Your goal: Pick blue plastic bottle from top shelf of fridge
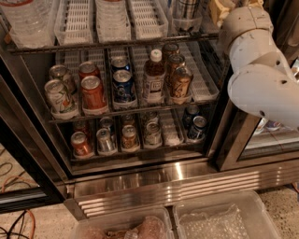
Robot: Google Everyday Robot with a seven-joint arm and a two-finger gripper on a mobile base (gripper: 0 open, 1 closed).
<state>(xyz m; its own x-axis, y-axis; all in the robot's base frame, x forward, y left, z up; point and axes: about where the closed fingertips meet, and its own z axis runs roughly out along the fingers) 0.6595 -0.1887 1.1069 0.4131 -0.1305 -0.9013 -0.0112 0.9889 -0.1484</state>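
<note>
Your end effector (218,10) sits at the right end of the top shelf (117,44), just beside the blue plastic bottle (186,8) standing there, and since you cannot tell its opening or hold, what remains before the lift out of the fridge (163,184) is unclear.

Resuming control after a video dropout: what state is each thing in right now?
fridge: door open, racks exposed.
blue plastic bottle: upright in its tray on the top shelf.
gripper: at top-shelf height, just right of the bottle.
brown-drink bottle: upright, white cap on, middle rack.
soda cans: upright in their lanes.
</note>
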